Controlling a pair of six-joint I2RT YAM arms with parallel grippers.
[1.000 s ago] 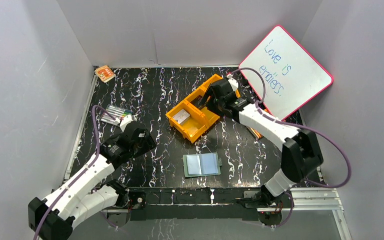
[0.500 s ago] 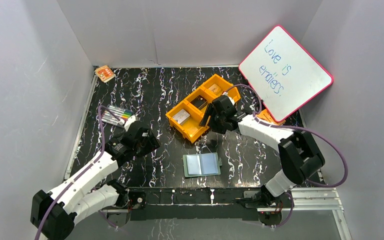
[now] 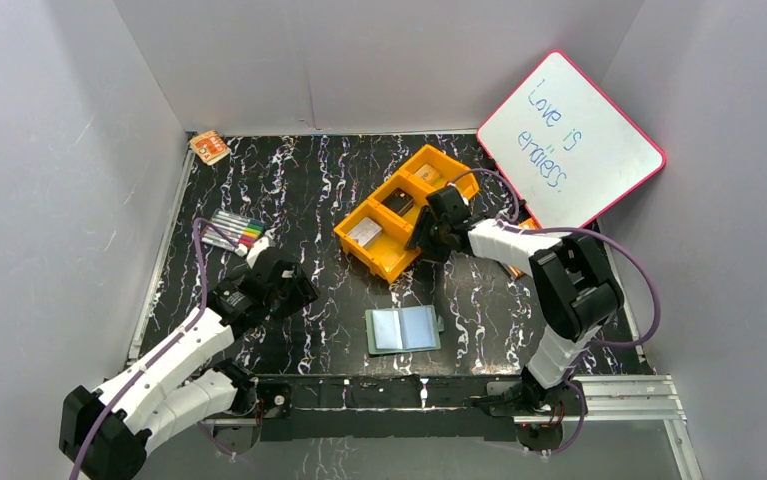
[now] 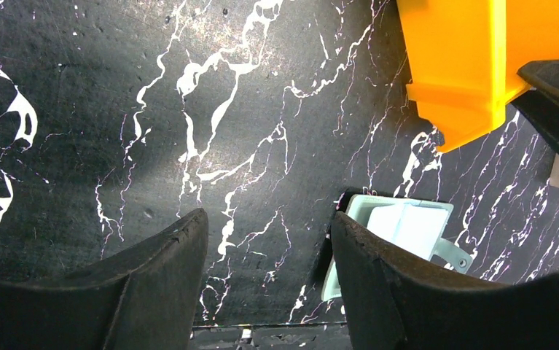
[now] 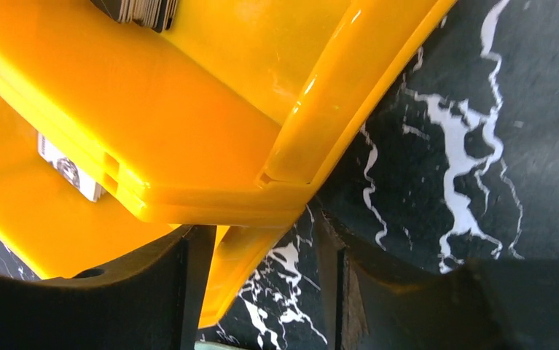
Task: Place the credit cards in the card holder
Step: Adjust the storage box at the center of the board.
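Note:
The card holder (image 3: 404, 328) lies open near the front edge, pale blue pockets up; the left wrist view shows the card holder (image 4: 407, 224) partly behind my right finger. The credit cards lie in the orange tray (image 3: 395, 262): a silver-grey card (image 3: 364, 232), a black card (image 3: 396, 205) and a tan card (image 3: 427, 178). My left gripper (image 3: 297, 290) (image 4: 267, 219) hovers open left of the holder, with nothing in it. My right gripper (image 3: 424, 250) (image 5: 262, 240) is open, its jaws astride the tray's near right corner wall (image 5: 247, 262). That wall touches the left finger only.
A pink-framed whiteboard (image 3: 569, 140) leans at the back right. Coloured markers (image 3: 234, 232) lie at the left and an orange patterned packet (image 3: 209, 147) sits in the back left corner. Grey walls close three sides.
My right gripper came from over the tray's middle compartment to its near right corner, and its jaws narrowed. The left arm shifted slightly.

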